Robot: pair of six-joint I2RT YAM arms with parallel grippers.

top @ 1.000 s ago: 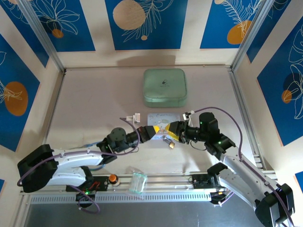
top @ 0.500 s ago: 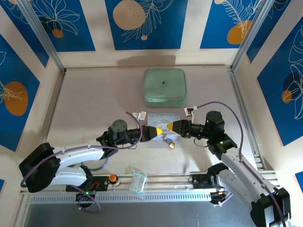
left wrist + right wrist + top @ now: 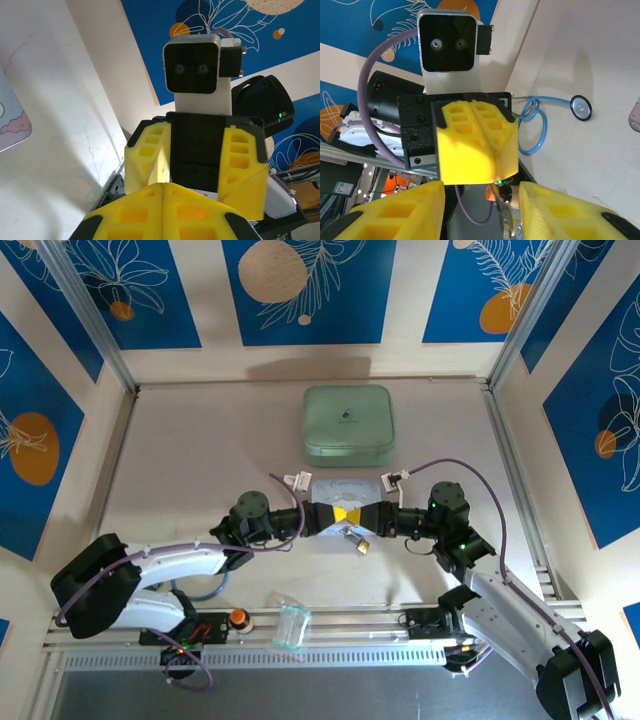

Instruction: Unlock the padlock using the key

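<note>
1. Two yellow-fingered end effectors meet tip to tip above the pale desk [image 3: 200, 460].
2. Left end effector [image 3: 327, 519] is fully closed, pinching the thin silver metal key [image 3: 162, 167].
3. Right end effector [image 3: 363, 520] has its fingers parted and grips nothing.
4. Tiny brass-gold padlock [image 3: 358, 541] lies on the desk, just nearside of both.

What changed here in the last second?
The left gripper slid right and the right gripper turned, so their yellow tips now meet close to the padlock. The left is shut on a thin toothed strip, probably the key. The right's jaws stand apart. Nothing was visibly picked up or let go. The padlock, green box and cup stayed put.
</note>
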